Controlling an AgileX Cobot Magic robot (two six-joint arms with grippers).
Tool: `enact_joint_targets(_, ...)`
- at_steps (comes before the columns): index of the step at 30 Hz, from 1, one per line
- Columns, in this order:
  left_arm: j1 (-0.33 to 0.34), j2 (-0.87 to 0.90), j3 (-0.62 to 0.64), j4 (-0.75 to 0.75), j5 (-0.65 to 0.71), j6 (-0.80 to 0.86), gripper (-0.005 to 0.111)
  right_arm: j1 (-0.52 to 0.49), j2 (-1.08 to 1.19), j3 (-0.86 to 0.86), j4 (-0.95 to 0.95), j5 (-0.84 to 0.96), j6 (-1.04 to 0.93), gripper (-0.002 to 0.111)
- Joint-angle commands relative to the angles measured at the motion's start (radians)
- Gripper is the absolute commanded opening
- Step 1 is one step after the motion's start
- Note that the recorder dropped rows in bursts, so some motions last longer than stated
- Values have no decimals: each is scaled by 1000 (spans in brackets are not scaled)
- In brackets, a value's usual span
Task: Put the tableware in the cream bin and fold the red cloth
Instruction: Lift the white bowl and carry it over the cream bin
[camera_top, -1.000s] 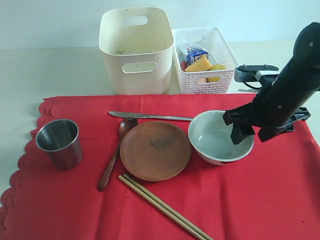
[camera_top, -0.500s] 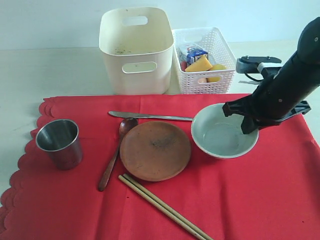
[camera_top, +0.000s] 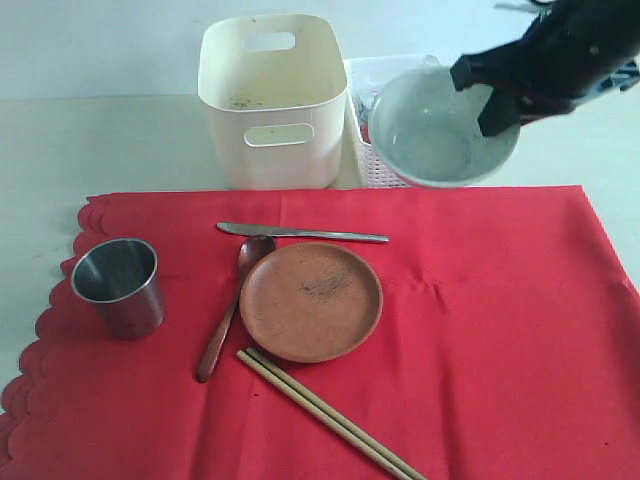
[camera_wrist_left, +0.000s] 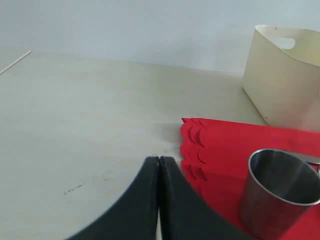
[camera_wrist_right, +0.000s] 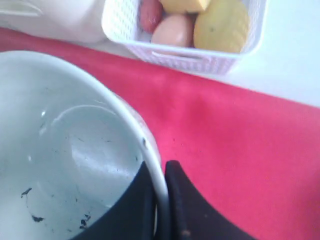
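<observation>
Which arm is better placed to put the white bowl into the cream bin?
Right. The right gripper is shut on the white bowl, held up beside the cream bin. The left gripper is shut, empty, by the steel cup.

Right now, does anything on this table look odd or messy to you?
The white bowl hangs tilted in mid-air, pinched at its rim by the right arm's jaws. Dark specks dirty its inside, and there are more on the inner wall of the cream bin.

Cup (camera_top: 117, 285) left of plate (camera_top: 311, 300); bin (camera_top: 270, 100) behind cloth (camera_top: 480, 330).
</observation>
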Motion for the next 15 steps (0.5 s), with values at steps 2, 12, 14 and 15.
enact_joint_targets(2, -6, -6, 3, -1, -4, -3, 1, 20, -10, -170, 2, 41, 9, 0)
enact_joint_targets(12, -6, -6, 3, -1, -4, -3, 1, 123, 141, -478, 4, 91, 53, 0)
enact_joint_targets(14, -6, -6, 3, -1, -4, -3, 1, 150, 189, -549, -1, 94, 66, 0)
enact_joint_targets(15, -6, -6, 3, -1, -4, -3, 1, 158, 214, -578, -3, 99, 70, 0)
